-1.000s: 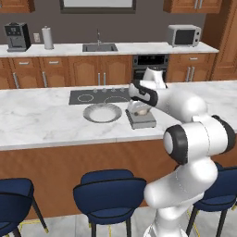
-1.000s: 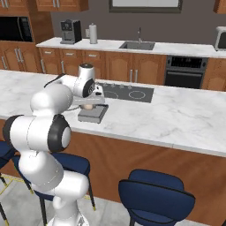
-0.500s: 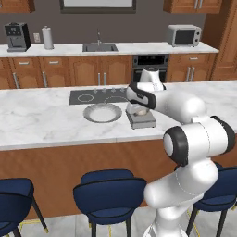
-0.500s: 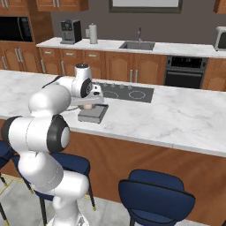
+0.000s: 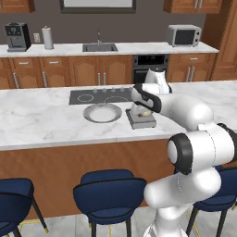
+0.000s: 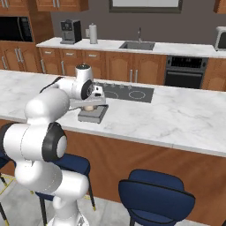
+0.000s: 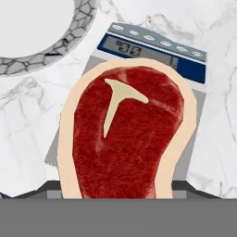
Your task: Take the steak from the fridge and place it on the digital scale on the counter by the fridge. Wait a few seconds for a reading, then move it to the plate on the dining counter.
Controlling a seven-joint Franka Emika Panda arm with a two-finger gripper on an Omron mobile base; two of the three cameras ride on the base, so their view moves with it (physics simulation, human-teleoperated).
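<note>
Since a second ago the white robot arm has eased its hand slightly back toward its base over the scale, while counter, plate and scale lie as before. From the hand camera, the steak (image 7: pixel 126 139), a red slab of raw meat with a pale tan rim and a whitish T-shaped streak, sits close below the lens, over the flat grey digital scale (image 7: pixel 190 134); whether it rests on the platform or hangs just above cannot be told. That view alone shows the scale's dark blue front strip with a lit display, and the crackle-patterned rim of the round grey-white plate (image 7: pixel 55 51) just beside the scale, with nothing in it. From the left base camera the steak (image 5: pixel 146 113) is a small pale lump under the hand, atop the scale (image 5: pixel 141 121), with the plate (image 5: pixel 102 113) to its left on the long white, grey-veined marble dining counter (image 5: pixel 41 125). From the right base camera the gripper (image 6: pixel 90 107) hangs at the steak (image 6: pixel 89 107) over the scale (image 6: pixel 93 115); the finger gap is hidden, so its grip cannot be told.
</note>
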